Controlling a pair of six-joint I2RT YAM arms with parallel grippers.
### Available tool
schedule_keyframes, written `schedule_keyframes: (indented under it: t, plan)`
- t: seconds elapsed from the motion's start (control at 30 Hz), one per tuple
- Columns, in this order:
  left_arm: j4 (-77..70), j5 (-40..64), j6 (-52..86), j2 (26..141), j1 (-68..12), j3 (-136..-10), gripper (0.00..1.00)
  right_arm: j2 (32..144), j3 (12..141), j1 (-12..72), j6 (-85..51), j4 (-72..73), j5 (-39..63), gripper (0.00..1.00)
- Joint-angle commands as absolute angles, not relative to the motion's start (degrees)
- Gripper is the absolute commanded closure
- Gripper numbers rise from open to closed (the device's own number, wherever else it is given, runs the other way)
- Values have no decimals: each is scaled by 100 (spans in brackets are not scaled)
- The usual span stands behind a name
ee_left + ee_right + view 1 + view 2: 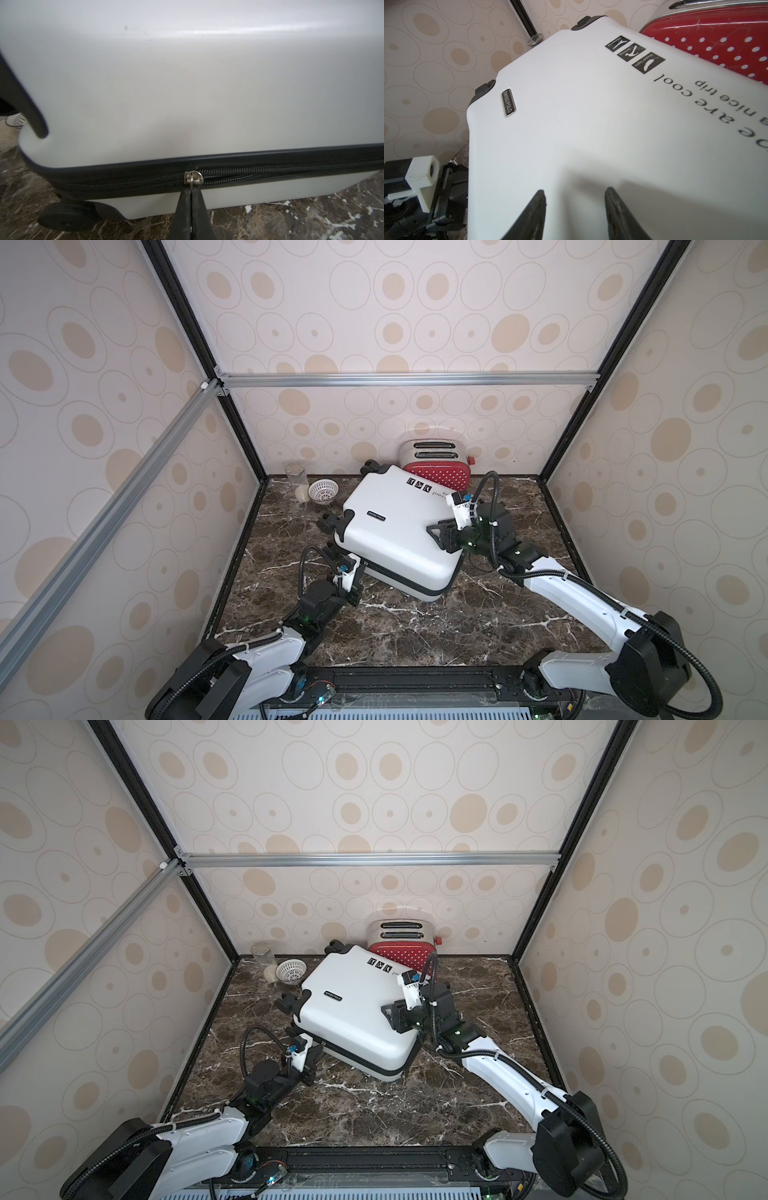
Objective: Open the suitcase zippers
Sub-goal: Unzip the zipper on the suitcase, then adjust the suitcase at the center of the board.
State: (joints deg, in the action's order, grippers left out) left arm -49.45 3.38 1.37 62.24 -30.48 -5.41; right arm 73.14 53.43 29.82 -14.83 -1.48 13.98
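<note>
Marble tabletop (415,635), patterned booth walls. White suitcase (399,531) lies lid-up at centre, red toaster (436,477) just behind at 1 o'clock. I see left gripper (190,192) pinched on silvery zipper pull (193,176) of black zipper band (270,173), case's 7 o'clock side. Left arm (270,645) reaches low from 7 o'clock. Right gripper (575,193) jaws apart, empty, over lid at 3 o'clock; right arm (569,593) bent in from 5 o'clock.
</note>
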Motion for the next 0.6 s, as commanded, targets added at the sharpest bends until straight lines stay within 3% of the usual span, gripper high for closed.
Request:
schedule_keyframes:
  t: [0.0, 0.23, 0.57]
  plan:
    - [-4874, -353, 226, 6174, -2918, -996, 100, 7485, 4966, 2979, -1503, -1561, 1108, 51]
    - [-4393, -873, 665, 6201, -2733, -1274, 100, 7410, 5023, 2979, -1433, -1668, 1028, 51]
    - [-4065, -357, 602, 5830, -2575, -1312, 100, 6644, 5016, 2986, -1978, -1983, 1107, 47]
